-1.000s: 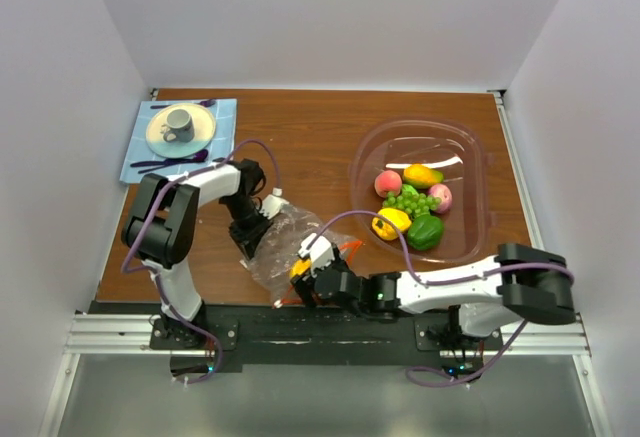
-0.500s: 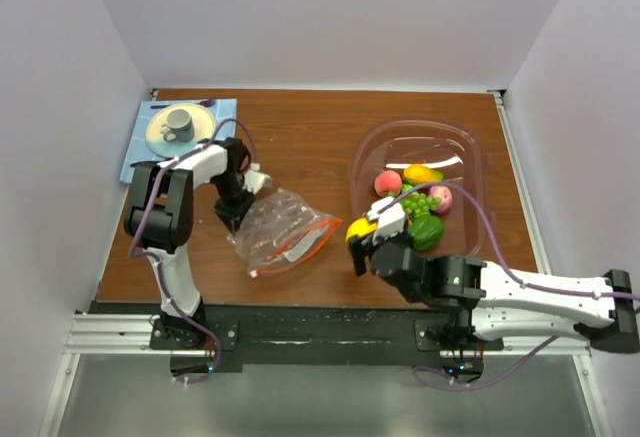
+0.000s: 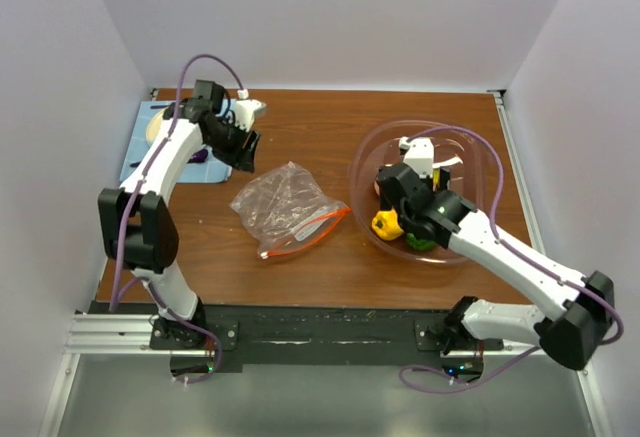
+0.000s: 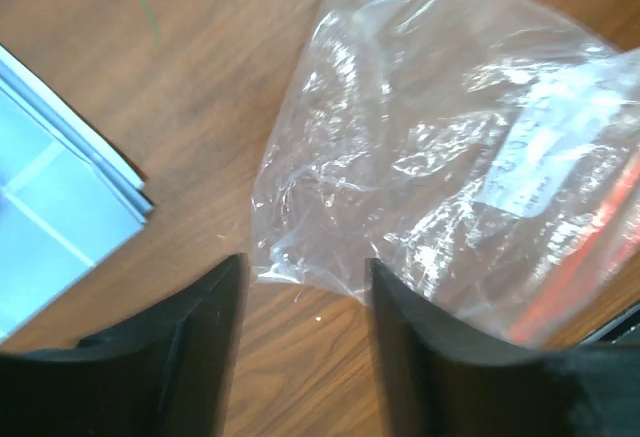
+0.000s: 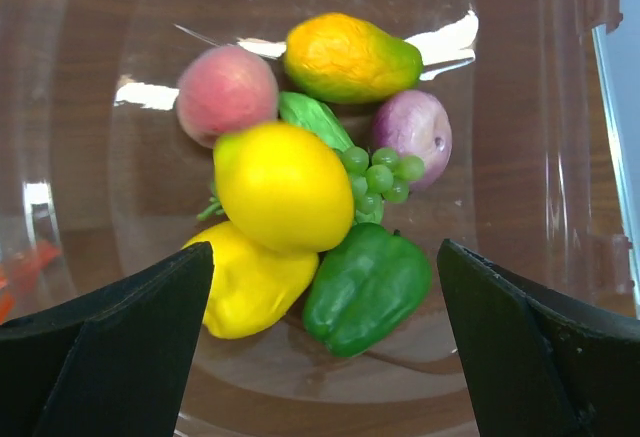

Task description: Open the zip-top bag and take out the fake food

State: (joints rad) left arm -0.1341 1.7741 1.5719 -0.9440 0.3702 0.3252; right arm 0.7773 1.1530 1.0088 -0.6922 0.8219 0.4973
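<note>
At the far left of the table (image 3: 320, 122) a blue mat (image 3: 138, 162) is laid, partly hidden by the left arm. The left gripper (image 4: 305, 269) is held off the table just right of the mat, its jaws spread apart with nothing pinched between them. In the left wrist view a corner of the zip-top bag (image 3: 285, 205) is framed between the two fingers but is not touched. The bag is found lying crumpled on the wood near the middle of the table, well apart from both grippers, with its orange zip strip (image 3: 312, 230) along the near right edge. Further right, a clear tub (image 3: 470, 142) is set on the table, and the fake food (image 5: 283, 187) is piled inside it: a lemon, a peach (image 5: 227, 92), a mango (image 5: 345, 57), grapes (image 5: 380, 172) and a green pepper (image 5: 365, 287) can be made out. The right gripper (image 5: 322, 257) is hung over this pile, its jaws spread wide and nothing gripped
</note>
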